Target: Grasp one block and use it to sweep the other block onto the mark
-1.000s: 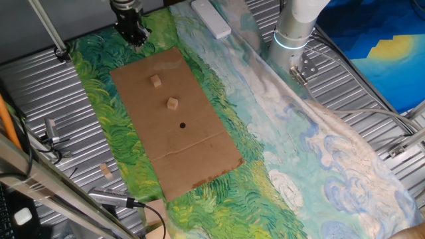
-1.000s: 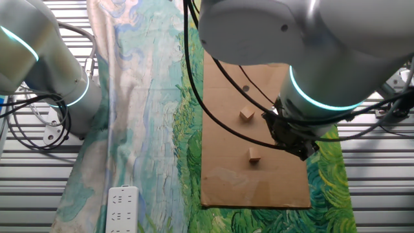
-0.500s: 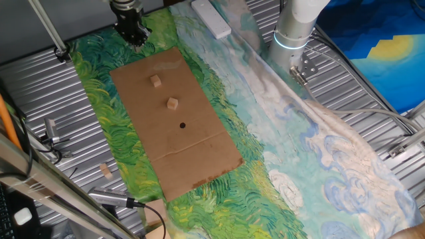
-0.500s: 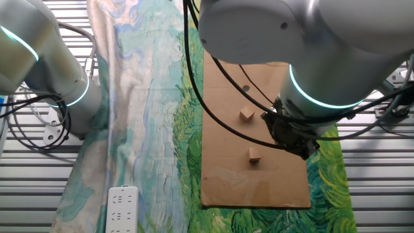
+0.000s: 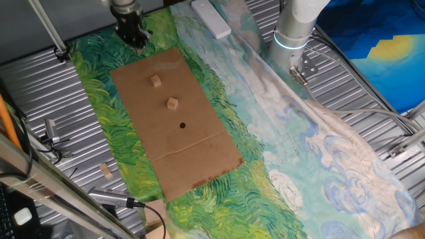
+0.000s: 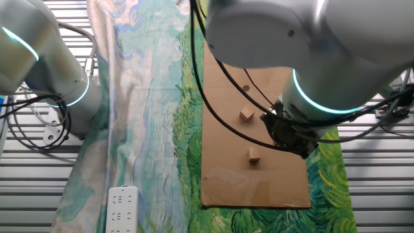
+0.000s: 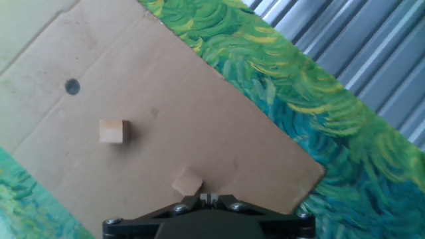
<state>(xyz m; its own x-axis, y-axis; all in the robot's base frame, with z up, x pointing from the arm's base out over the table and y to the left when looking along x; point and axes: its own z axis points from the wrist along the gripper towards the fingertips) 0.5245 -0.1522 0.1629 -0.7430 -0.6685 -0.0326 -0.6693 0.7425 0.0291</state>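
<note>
The approach step is in hand: the pincer point(image 5: 135, 36), closed, hangs at 12 o'clock of the near block point(image 5: 156, 80), needing descent; the far block point(image 5: 172, 103) sits between it and the mark point(image 5: 182, 125)

Grey-white rounded arm point(image 6: 304, 39), glowing cyan joint ring point(image 6: 323, 103), black cables point(image 6: 220, 110), black gripper point(image 5: 133, 32).

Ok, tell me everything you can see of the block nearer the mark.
The block nearer the mark is a small, pale wooden cube lying flat on the brown cardboard sheet. It sits between the other block and the black mark, apart from both. Nothing touches it but the cardboard; the end effector is away beyond the sheet's far edge.
</note>
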